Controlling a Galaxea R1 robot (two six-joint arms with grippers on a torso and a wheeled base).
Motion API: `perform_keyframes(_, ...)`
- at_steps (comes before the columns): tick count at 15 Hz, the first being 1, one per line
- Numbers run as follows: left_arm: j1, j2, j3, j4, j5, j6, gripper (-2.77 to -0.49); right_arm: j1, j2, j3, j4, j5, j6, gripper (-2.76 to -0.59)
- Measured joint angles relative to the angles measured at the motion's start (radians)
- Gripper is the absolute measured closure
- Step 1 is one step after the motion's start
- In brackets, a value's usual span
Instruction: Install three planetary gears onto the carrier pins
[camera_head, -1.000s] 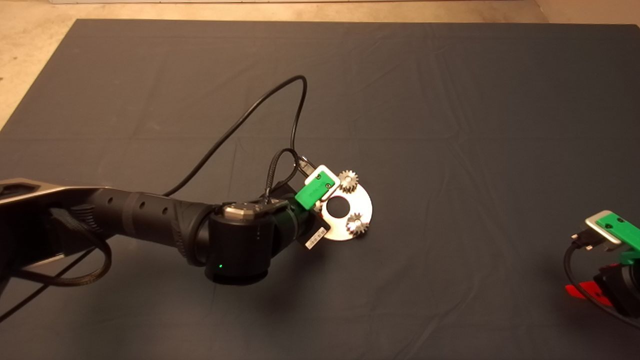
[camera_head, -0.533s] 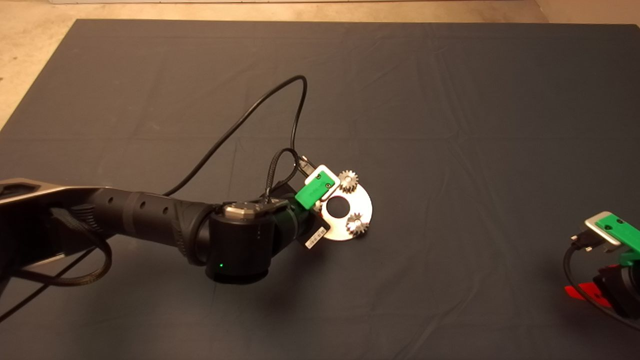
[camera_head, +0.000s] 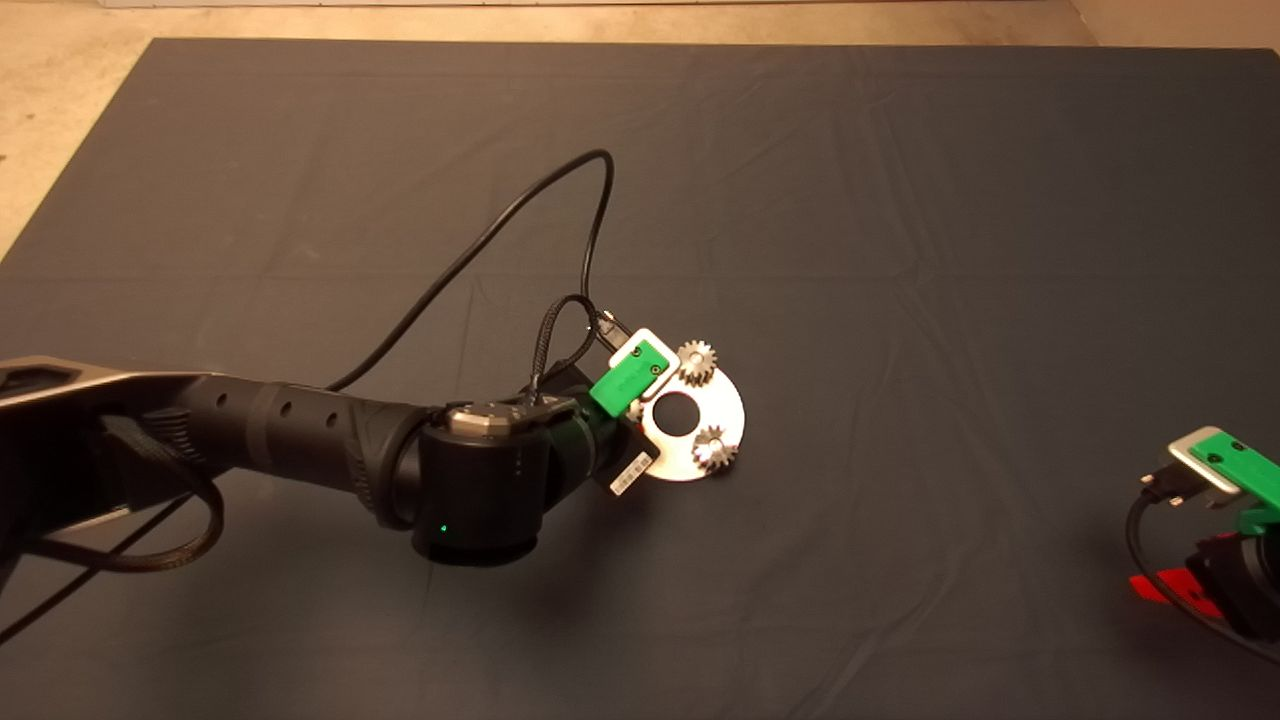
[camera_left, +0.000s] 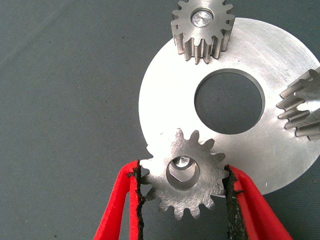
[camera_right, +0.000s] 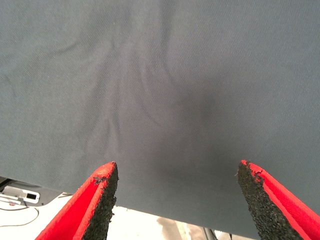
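Left claw (camera_left: 184, 192) grips the third gear (camera_left: 185, 172) at the disc (camera_left: 280, 165) rim, over its pin (camera_left: 182, 161); right claw (camera_right: 177, 197) gapes, parked well right of the disc.

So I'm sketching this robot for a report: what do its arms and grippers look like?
The left arm is a thick matte black tube with a small green light near the wrist, and black cables loop off it. Each gripper, left and right, has red fingers lined with rough black pads. On top sits a green block on a silver plate. A white barcode sticker marks the left wrist.
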Motion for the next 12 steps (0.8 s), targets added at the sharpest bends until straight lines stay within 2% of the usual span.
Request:
perform_keyframes(4,-0.010,0.002,-0.006,0.000,0.000,0.000,-0.76,-0.005,0.000,0.000,0.000,0.003,0.000,-1.76)
perform_keyframes(6,-0.014,0.003,-0.006,0.000,0.000,0.001,-0.76,-0.006,0.000,0.000,0.000,0.014,0.000,-1.76)
perform_keyframes(12,-0.016,0.006,-0.006,0.000,0.000,0.000,-0.76,-0.011,0.000,0.000,0.000,0.015,-0.003,-1.76)
